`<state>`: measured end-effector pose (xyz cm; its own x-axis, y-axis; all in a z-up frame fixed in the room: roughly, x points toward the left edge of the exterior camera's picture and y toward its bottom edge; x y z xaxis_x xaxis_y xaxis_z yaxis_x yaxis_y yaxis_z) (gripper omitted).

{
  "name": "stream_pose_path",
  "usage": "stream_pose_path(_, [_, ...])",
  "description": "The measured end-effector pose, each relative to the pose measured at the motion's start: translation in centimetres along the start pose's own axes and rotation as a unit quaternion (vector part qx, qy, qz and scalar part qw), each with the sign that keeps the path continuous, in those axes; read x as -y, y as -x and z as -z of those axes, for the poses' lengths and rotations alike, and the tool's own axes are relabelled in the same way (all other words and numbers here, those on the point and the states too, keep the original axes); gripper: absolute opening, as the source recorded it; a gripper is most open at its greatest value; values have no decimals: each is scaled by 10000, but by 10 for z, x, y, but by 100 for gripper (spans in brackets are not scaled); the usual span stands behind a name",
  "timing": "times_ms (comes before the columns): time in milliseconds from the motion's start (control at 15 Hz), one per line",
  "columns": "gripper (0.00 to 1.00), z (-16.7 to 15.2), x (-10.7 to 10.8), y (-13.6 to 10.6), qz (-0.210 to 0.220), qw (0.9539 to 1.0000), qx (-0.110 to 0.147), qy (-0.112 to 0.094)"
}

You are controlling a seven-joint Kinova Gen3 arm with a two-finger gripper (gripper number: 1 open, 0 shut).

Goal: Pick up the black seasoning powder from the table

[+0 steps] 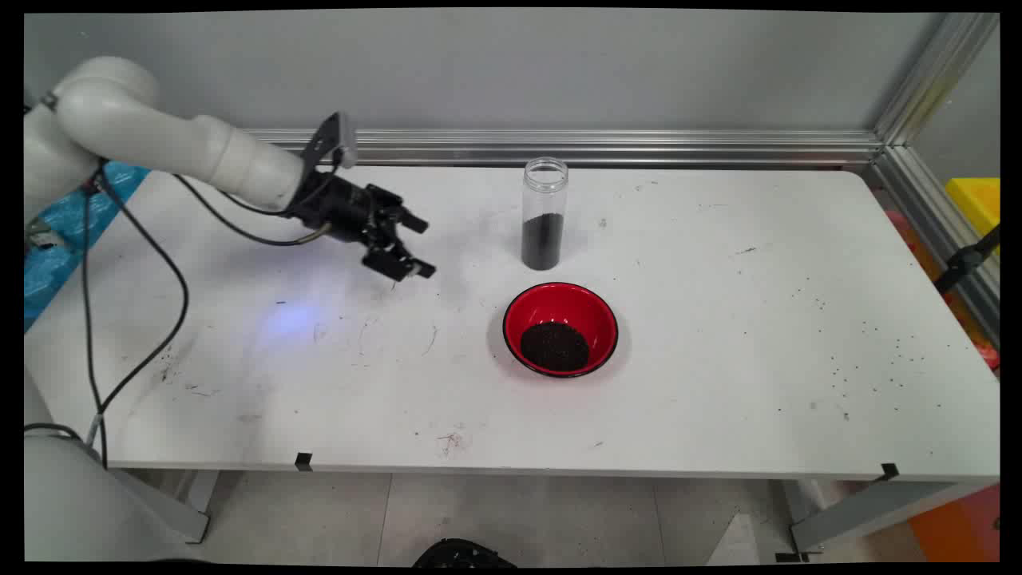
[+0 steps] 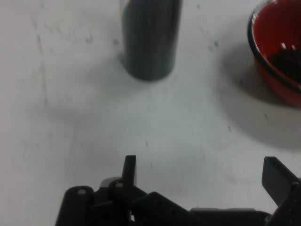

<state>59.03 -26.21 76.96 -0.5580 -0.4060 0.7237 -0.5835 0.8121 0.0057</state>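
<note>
The clear jar (image 1: pixel 544 214) stands upright near the table's (image 1: pixel 718 359) back edge, long axis vertical, open mouth up, dark grains filling its lower part. Just in front of it sits the red bowl (image 1: pixel 560 328) with a heap of the same dark grains. My gripper (image 1: pixel 423 247) hangs low over the table to the jar's left, well apart from it, holding nothing, fingers (image 2: pixel 130 170) spread wide. My arm reaches in from the left, sloping down, the hand aimed obliquely down at the table short of the jar (image 2: pixel 150 40) with the bowl (image 2: pixel 277 52) to its right.
</note>
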Motion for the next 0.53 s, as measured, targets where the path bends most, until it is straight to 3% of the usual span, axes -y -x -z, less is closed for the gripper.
stream_pose_path(533, [100,-62,18,-26,-20,9989,-478,-25])
